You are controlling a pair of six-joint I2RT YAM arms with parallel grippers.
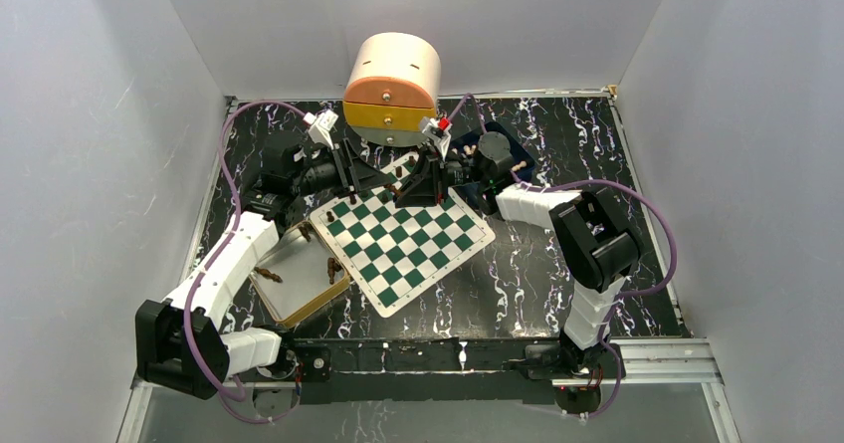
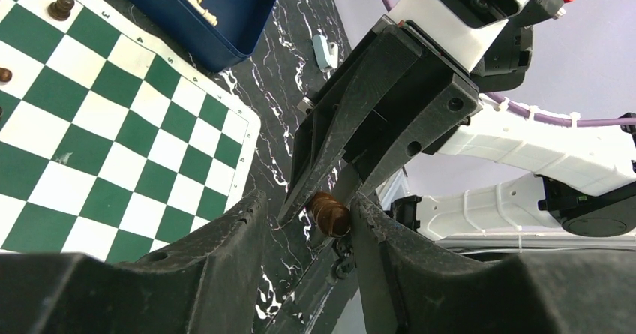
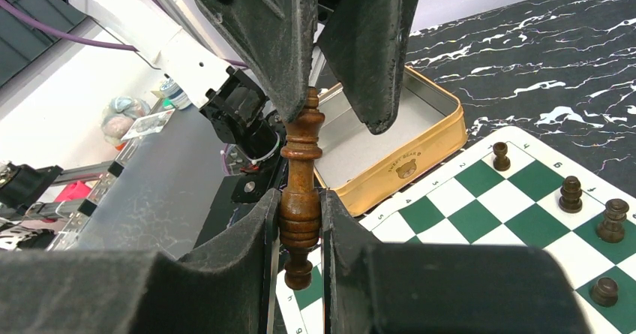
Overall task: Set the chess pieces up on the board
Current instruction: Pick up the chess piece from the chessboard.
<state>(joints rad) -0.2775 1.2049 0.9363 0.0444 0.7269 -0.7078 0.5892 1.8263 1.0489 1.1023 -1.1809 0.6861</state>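
The right gripper (image 3: 300, 199) is clamped on a dark brown chess piece (image 3: 300, 154) and holds it in the air above the far edge of the board (image 1: 403, 239). The left gripper (image 2: 307, 203) has its jaws partly apart around one end of that piece, with a gap showing on one side. Other dark pieces (image 3: 570, 193) stand on the board's squares, and a tan tin (image 3: 420, 150) lies just beside the board's left edge.

From my remote station: a dark brown chess piece (image 3: 300, 161) in my black right pincer (image 3: 298, 221); beyond it the board (image 3: 517, 225) checks green and white, beside a tan tin (image 3: 420, 150), on black, white-veined worktop (image 3: 540, 49).
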